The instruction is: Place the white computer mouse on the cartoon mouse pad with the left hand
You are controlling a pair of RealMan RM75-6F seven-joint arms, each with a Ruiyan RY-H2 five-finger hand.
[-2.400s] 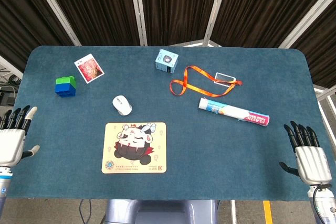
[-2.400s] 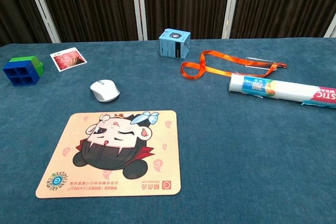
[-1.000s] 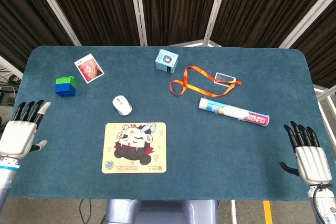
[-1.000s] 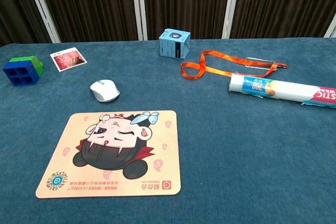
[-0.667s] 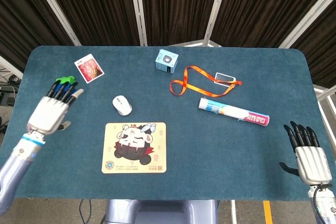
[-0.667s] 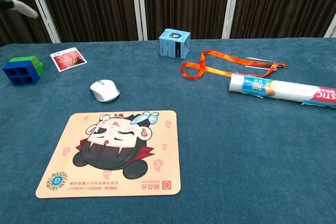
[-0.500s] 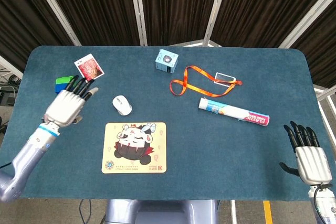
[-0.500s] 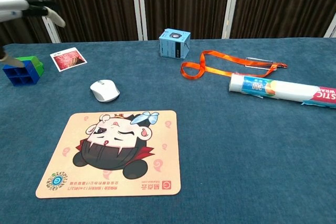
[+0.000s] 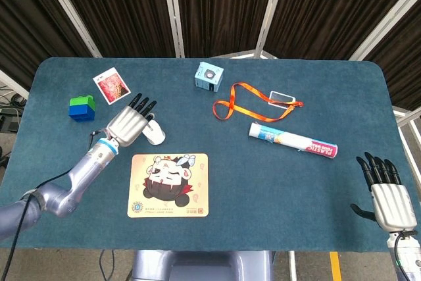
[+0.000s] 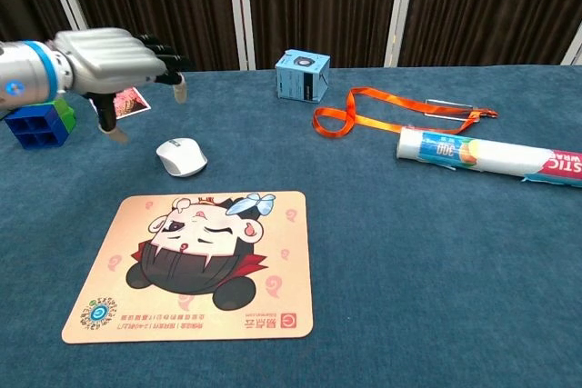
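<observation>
The white computer mouse (image 9: pixel 156 135) (image 10: pixel 182 156) lies on the blue table cloth, just beyond the far left corner of the cartoon mouse pad (image 9: pixel 169 185) (image 10: pixel 195 265). My left hand (image 9: pixel 128 125) (image 10: pixel 114 58) hovers above and slightly left of the mouse with its fingers spread, holding nothing. In the head view its fingertips partly cover the mouse's left side. My right hand (image 9: pixel 388 199) is held open above the table's near right corner, seen only in the head view.
A green and blue block (image 9: pixel 82 108) (image 10: pixel 38 122) and a photo card (image 9: pixel 111 86) sit at the far left. A light blue box (image 9: pixel 208 76) (image 10: pixel 302 76), an orange lanyard (image 9: pixel 253 100) (image 10: pixel 382 106) and a plastic wrap roll (image 9: pixel 293 139) (image 10: pixel 491 155) lie to the right.
My left arm has swung from the table's left edge inward and forward, arriving over the mouse. The mouse, the pad and my right hand have not moved.
</observation>
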